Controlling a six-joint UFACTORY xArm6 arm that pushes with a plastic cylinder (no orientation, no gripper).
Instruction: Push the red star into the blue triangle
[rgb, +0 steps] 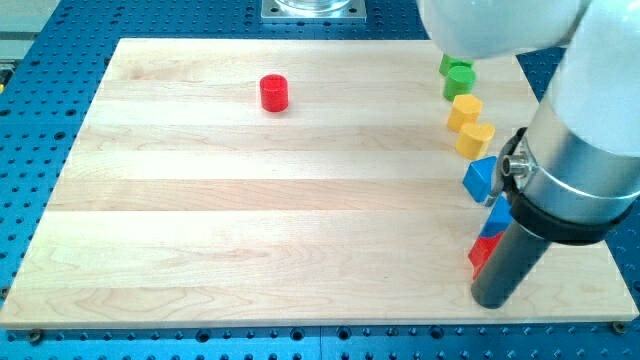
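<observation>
The red star (481, 251) lies near the board's right edge, low in the view, partly hidden behind my rod. The blue triangle (497, 213) sits just above it, touching or nearly touching it, also partly hidden by the arm. My tip (494, 303) rests on the board just below and slightly right of the red star, close against it.
A blue cube (480, 178) lies above the triangle. Two yellow blocks (464, 110) (476, 138) and a green block (457, 75) line up toward the view's top right. A red cylinder (273, 92) stands at the upper left-centre. The wooden board (250, 220) ends just below my tip in the view.
</observation>
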